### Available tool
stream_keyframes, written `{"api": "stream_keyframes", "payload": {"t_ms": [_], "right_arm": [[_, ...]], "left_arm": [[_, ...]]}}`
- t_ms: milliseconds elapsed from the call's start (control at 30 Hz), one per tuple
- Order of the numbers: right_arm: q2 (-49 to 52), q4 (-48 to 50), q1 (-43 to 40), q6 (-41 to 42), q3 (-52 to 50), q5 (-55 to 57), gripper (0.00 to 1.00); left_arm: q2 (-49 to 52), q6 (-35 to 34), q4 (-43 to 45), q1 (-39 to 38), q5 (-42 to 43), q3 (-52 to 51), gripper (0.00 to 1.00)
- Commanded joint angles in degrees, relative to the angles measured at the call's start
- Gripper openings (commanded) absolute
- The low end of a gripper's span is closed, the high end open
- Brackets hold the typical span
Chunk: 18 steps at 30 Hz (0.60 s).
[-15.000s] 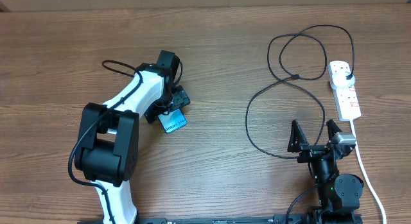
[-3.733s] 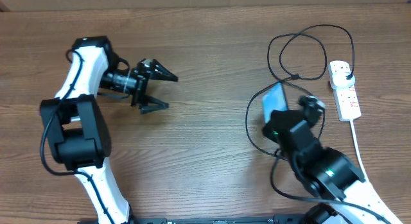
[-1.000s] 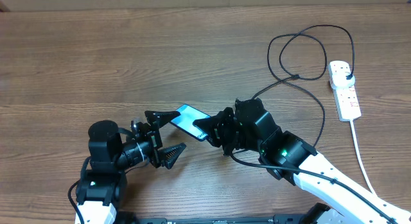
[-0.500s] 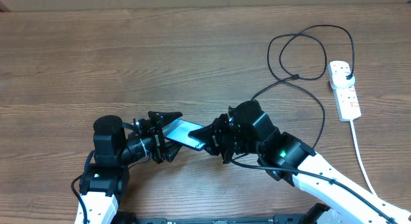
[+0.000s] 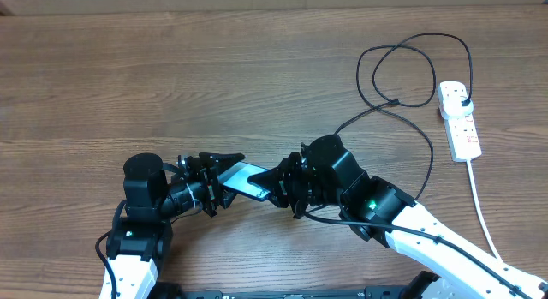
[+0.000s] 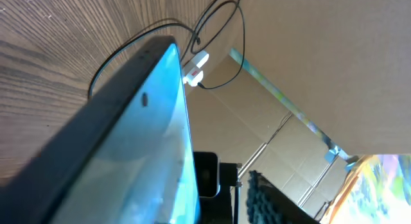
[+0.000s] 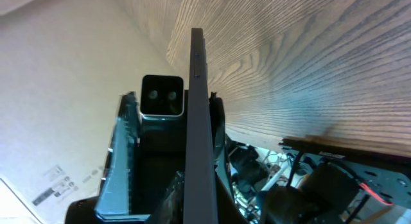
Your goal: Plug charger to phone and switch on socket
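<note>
Within the last second the left gripper has narrowed its wide-spread fingers around the near end of the phone. The pictures do not show whether they pinch it yet or only straddle it. The right gripper stays clamped on the phone's other end, which its own camera shows edge-on between its fingers. The phone hangs between the two arms, well left of the power strip and nearer the front of the table. This looks like a handover meant to steady the phone for plugging in. The cable lies in loops just left of the strip, with its plug in the strip's far outlet and its small tip hidden. No writing can be read: the strip's red marks and a box label in the right wrist view are too small.
</note>
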Motion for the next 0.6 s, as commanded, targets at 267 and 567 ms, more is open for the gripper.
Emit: {"api": "stream_keyframes", "payload": {"t_ms": [267,567], "right_arm": [[0.3,1.0,0.3,2.3,1.0,1.6,0.07],[0.5,-2.8,0.3,-6.1,1.0,7.5,0.44]], "left_arm": [[-0.2,0.1,0.8,-0.4,1.6,0.2,0.25],[-0.2,3.4,0.7,-0.4,1.4,0.2,0.08]]}}
